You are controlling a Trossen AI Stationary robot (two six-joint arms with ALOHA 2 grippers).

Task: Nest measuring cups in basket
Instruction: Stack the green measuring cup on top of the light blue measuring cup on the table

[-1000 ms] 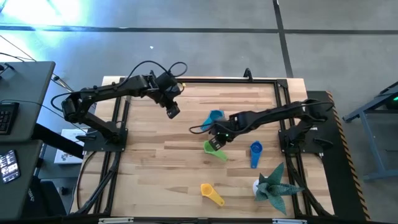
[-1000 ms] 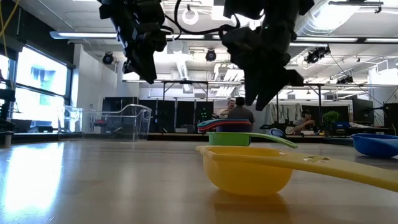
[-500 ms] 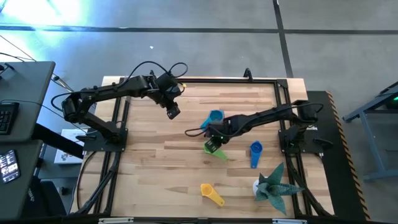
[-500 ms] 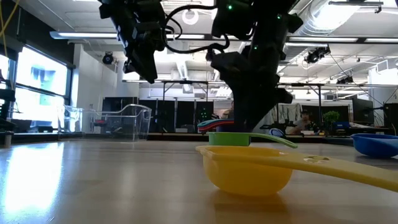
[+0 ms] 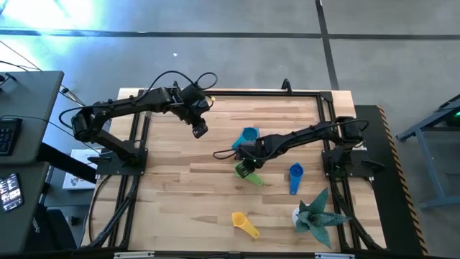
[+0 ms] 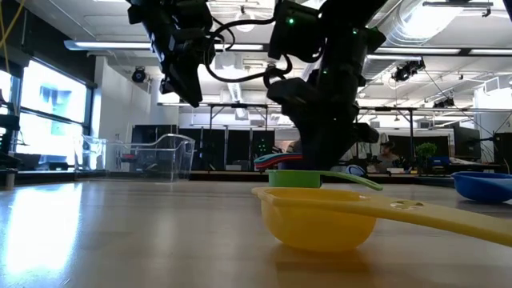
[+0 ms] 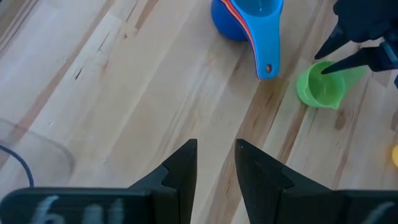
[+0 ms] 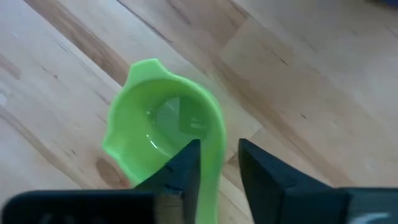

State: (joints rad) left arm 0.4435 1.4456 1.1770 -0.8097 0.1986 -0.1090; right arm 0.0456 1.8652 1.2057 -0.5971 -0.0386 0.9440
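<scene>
So the whole thing hinges on how the right gripper (image 5: 246, 167) lines up with the green cup (image 8: 163, 144). From its wrist camera the two fingers straddle the bowl's side wall near the handle, one over the inside of the bowl and one outside it. The handle runs straight back between the fingers, so the cup's long axis is in line with the gripper's reach rather than across it. That's what you'd want for a pinch on the side wall. The fingers are only a narrow gap apart and look right up against the wall, but I can't tell if they've actually clamped it yet.

The green cup lies flat on the table (image 5: 180, 187) around the middle, a bit right of centre. Just on the far side of it is the light blue cup (image 5: 249, 134), which looks like it has other cups stacked inside.

The left gripper (image 5: 200, 129) hangs in the air to the far left of all that, well apart from the green cup, fingers slightly parted and empty. A corner of the basket (image 7: 37, 155) shows near it. The right arm is clearly the nearer one.
</scene>
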